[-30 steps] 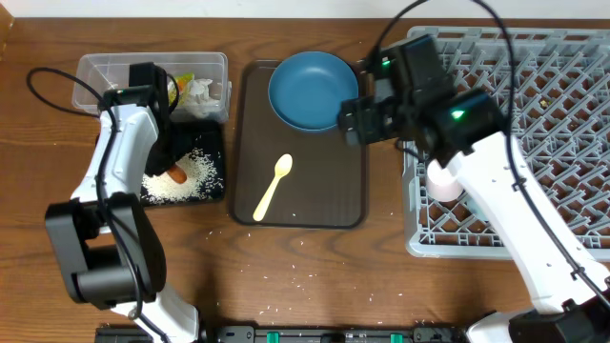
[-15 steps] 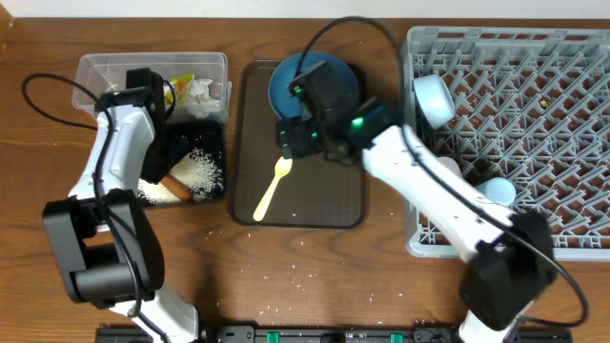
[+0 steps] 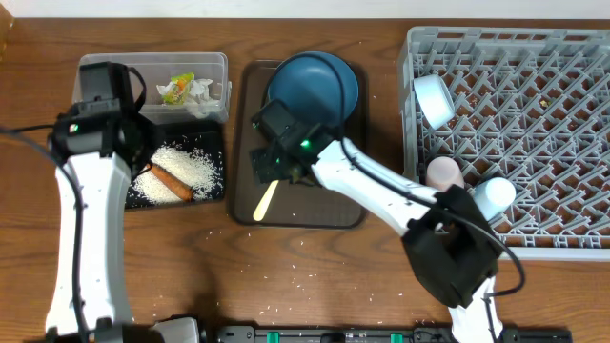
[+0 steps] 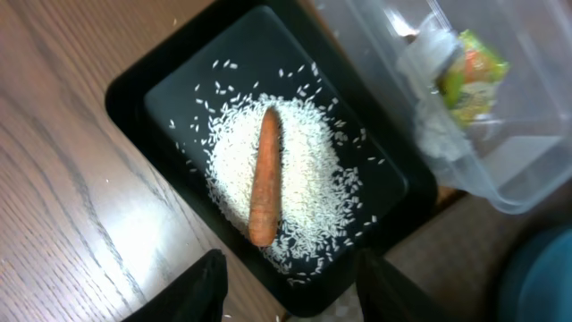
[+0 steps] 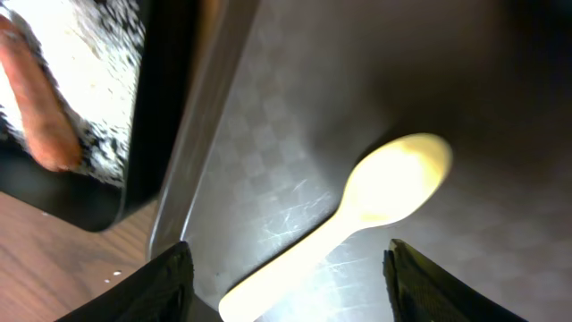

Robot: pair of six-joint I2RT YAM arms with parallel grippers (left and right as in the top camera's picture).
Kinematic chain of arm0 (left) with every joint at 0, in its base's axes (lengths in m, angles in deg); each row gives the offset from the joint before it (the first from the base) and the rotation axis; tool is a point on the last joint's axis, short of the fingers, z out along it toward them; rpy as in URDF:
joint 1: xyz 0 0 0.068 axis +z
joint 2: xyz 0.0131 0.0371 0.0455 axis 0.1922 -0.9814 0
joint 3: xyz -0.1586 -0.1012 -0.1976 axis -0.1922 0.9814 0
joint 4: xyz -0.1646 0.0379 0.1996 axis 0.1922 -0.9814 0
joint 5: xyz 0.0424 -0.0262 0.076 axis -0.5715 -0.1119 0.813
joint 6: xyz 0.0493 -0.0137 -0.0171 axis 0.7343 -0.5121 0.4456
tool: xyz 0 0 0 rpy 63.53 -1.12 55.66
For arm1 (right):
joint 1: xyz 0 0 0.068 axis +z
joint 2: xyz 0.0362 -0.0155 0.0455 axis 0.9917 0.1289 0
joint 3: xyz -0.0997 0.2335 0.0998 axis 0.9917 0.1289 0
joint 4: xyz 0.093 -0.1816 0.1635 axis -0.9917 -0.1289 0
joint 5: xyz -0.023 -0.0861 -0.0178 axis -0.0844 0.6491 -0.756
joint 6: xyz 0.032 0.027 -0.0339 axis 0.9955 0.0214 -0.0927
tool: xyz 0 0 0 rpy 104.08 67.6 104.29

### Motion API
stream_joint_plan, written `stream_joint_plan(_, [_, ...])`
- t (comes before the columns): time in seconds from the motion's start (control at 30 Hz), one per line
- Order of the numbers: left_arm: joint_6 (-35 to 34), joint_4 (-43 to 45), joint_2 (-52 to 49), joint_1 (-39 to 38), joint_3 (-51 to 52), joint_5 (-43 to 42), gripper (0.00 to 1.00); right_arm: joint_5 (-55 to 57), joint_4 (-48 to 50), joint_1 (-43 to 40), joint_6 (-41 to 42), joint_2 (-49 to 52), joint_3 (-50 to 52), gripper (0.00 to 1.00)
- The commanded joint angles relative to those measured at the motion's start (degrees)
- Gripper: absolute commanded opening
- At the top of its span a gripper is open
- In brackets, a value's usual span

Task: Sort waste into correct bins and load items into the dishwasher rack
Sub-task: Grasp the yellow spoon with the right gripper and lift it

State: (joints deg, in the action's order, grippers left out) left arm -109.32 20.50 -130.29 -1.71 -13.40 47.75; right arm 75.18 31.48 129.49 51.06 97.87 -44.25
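Note:
The black tray (image 3: 215, 191) (image 4: 134, 85) holds white rice (image 3: 186, 167) (image 4: 299, 188) and an orange-brown carrot (image 3: 172, 180) (image 4: 264, 177). The clear tub (image 3: 105, 67) (image 4: 527, 183) holds tissue (image 3: 199, 90) (image 4: 429, 63) and a yellow-green wrapper (image 3: 177, 87) (image 4: 472, 72). My left gripper (image 4: 290, 286) is open and empty, raised above the tray's near edge. My right gripper (image 5: 286, 282) is open, straddling the pale yellow spoon (image 3: 265, 200) (image 5: 357, 215) on the brown serving tray (image 3: 315, 205). The dark-blue plate (image 3: 319, 81) lies at that tray's far end. The grey rack (image 3: 534, 133) holds a white bowl (image 3: 434, 100), a pinkish cup (image 3: 443, 173) and a light-blue cup (image 3: 494, 195).
Loose rice grains (image 3: 300, 279) lie on the wooden table in front of the serving tray. The right arm reaches from the rack side across the serving tray. The left arm stands over the table's left side beside the tub.
The right gripper has swung left from the rack and come down over the spoon. The left gripper has lifted off the black tray and drawn back left, leaving the carrot on the rice.

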Motion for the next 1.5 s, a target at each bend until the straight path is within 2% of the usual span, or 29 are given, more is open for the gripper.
stream_joint_plan(0.0, [-0.35,-0.46,1.77,0.26,-0.94,0.46,0.52,0.17,0.28,1.64,1.62,2.27,0.24,0.65])
stream_joint_plan(0.1, [-0.35,-0.72,2.36,0.26,-0.94,0.48,0.55,0.17,0.24,2.45,1.62,4.42,0.24,0.63])
stream_joint_plan(0.17, [-0.35,-1.31,2.29,0.26,-0.94,0.48,0.62,0.13,0.0,2.64,1.75,5.66,0.24,0.62])
stream_joint_plan(0.27, [-0.35,-2.01,2.16,0.26,-0.94,0.5,0.68,-0.22,-1.55,2.64,2.01,6.67,0.24,0.62])
stream_joint_plan(0.3, [-0.35,-1.99,2.19,0.26,-0.94,0.5,0.71,-0.22,-1.92,2.64,2.01,6.97,0.24,0.62])
stream_joint_plan(0.33, [-0.35,-2.01,2.16,0.26,-0.94,0.5,0.8,-0.22,-1.99,2.64,1.99,7.02,0.24,0.62])
stream_joint_plan(0.53, [-0.35,-1.99,2.16,0.26,-0.94,0.5,0.86,1.7,0.61,2.43,2.01,8.57,0.24,0.57])
stream_joint_plan(0.63, [-0.35,-1.99,2.16,0.26,-0.94,0.5,0.87,1.68,0.74,1.97,2.03,10.32,0.24,0.46])
stream_joint_plan(0.83, [-0.35,-1.99,2.16,0.26,-0.94,0.5,0.89,-0.46,0.66,0.68,2.01,11.21,0.24,0.04])
stream_joint_plan(0.87, [-0.35,-1.99,2.16,0.26,-0.94,0.5,0.94,-0.72,0.52,0.48,2.01,11.21,0.24,0.01])
stream_joint_plan(0.97, [-0.35,-1.99,2.16,0.26,-0.94,0.5,0.95,-2.08,0.17,-0.2,1.7,10.99,0.17,0.01])
stream_joint_plan(1.13, [-0.35,-1.99,2.16,0.26,-0.94,0.5,0.95,-3.96,-3.21,-2.58,-3.85,7.48,-1.44,0.01])
stream_joint_plan(1.37, [-0.35,-1.99,2.16,0.26,-0.94,0.5,0.96,-4.0,-11.28,-9.68,-11.76,-7.06,-4.31,0.01])
stream_joint_plan(1.47, [-0.35,-1.99,2.16,0.26,-0.94,0.5,0.96,1.05,-14.32,-14.97,-13.51,-15.69,-4.52,0.01])
